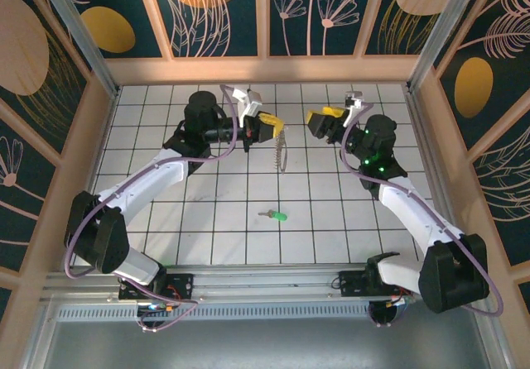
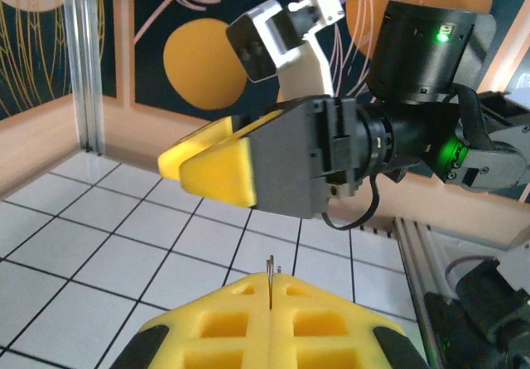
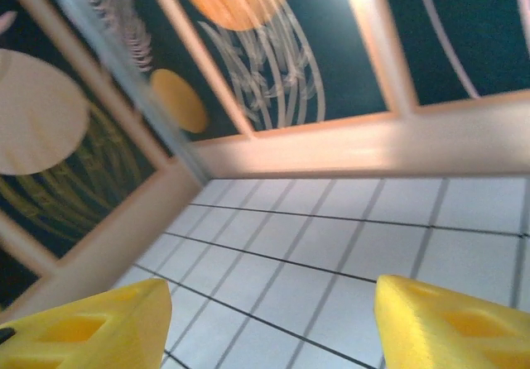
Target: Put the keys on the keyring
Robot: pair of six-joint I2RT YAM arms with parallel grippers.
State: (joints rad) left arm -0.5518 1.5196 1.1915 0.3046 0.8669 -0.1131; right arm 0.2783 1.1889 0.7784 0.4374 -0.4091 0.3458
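The left gripper pinches the keyring, which dangles. Just beside the keyring, the right gripper gapes empty. The key lies well apart from the keyring, toward the arm bases. The thin loop may swing or slip during threading.

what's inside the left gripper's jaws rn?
The left gripper is shut on the keyring: a thin wire pokes up between its fingers in the wrist view, and the top view shows the loop extending from it. The pinched section is covered by the fingers.
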